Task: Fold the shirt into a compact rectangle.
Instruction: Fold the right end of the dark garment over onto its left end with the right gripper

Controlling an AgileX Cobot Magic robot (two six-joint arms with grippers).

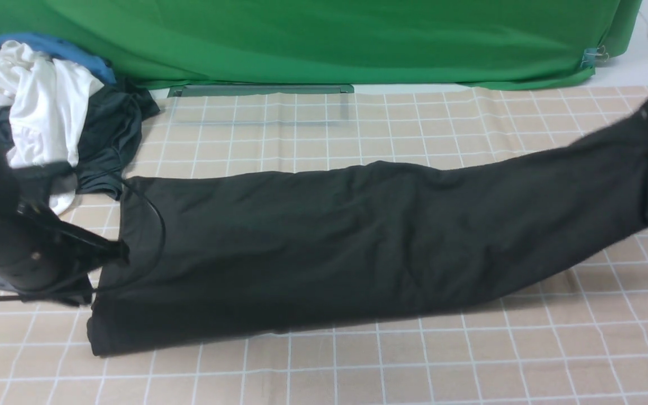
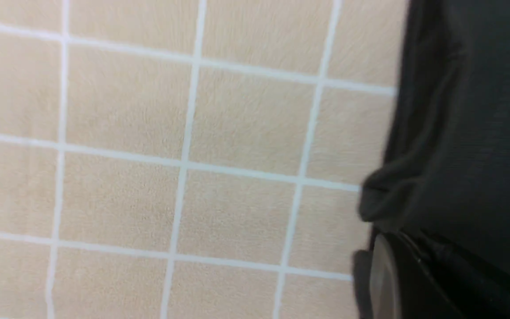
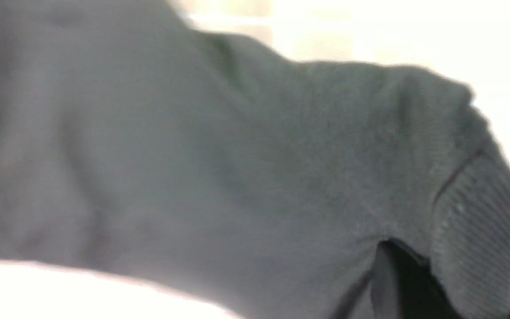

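Observation:
The black shirt point(image 1: 358, 242) lies as a long folded strip across the checked cloth, from the near left to the far right. Its right end rises off the table toward the frame's right edge. My left gripper point(image 1: 118, 250) sits at the strip's left edge, and the left wrist view shows it shut above the shirt point(image 2: 472, 133), holding none of it. In the right wrist view the shirt point(image 3: 193, 155) drapes over my right gripper point(image 3: 396, 254), which is shut on the cloth beside a ribbed band point(image 3: 481, 230). No print or label shows.
A pile of clothes lies at the back left: a white garment point(image 1: 37, 107), a blue one point(image 1: 59, 48) and a dark grey one point(image 1: 113, 135). A green backdrop point(image 1: 329, 39) closes the far side. A black cable point(image 1: 158, 225) loops over the shirt's left end.

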